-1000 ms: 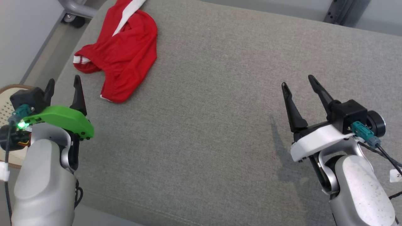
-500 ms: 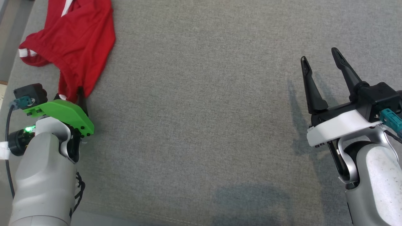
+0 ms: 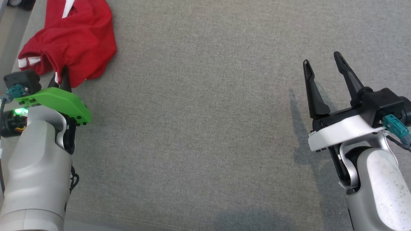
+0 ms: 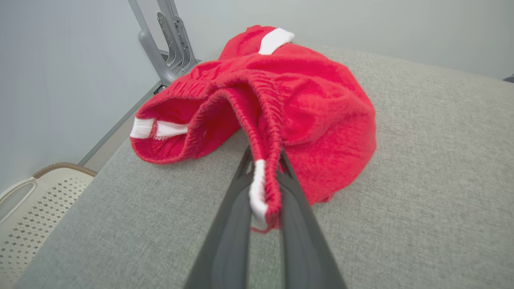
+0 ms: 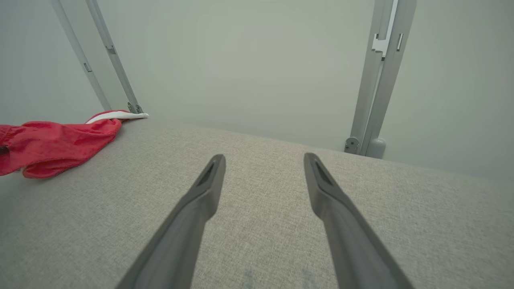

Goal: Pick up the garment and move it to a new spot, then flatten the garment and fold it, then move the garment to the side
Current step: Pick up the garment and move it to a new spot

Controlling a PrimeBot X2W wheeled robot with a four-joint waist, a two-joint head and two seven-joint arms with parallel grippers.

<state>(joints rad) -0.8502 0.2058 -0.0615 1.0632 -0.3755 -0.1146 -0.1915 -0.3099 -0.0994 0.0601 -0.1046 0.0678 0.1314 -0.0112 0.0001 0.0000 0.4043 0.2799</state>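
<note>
- Looking down in the head view, the red garment (image 3: 74,41) lies bunched at the far left of the grey fabric surface (image 3: 205,122), close to its left edge, with white trim along one hem.
- In the same view the left gripper (image 3: 61,77), under a green cover, reaches into the near edge of the garment. Its two dark fingers stand close together with red cloth at their tips.
- The right gripper (image 3: 321,59), under a white cover, hovers at the right, well apart from the garment. Its fingers are spread in a V above bare grey fabric.
- In the left wrist view, the left gripper's fingers are pressed together on a ribbed red hem with a white strip. The cloth is pinched between them near the tips.
- From that pinch the hem runs up to the rest of the garment, which sits heaped just beyond on the surface. A pale perforated basket (image 4: 28,208) sits off the surface's left edge, and a grey metal frame (image 4: 160,52) stands behind by the wall.
- In the right wrist view, the right gripper's fingers are held wide apart, and grey fabric shows through the gap.
- There the garment lies low at the far left of the surface, and a metal upright (image 5: 377,80) stands at the far right.
</note>
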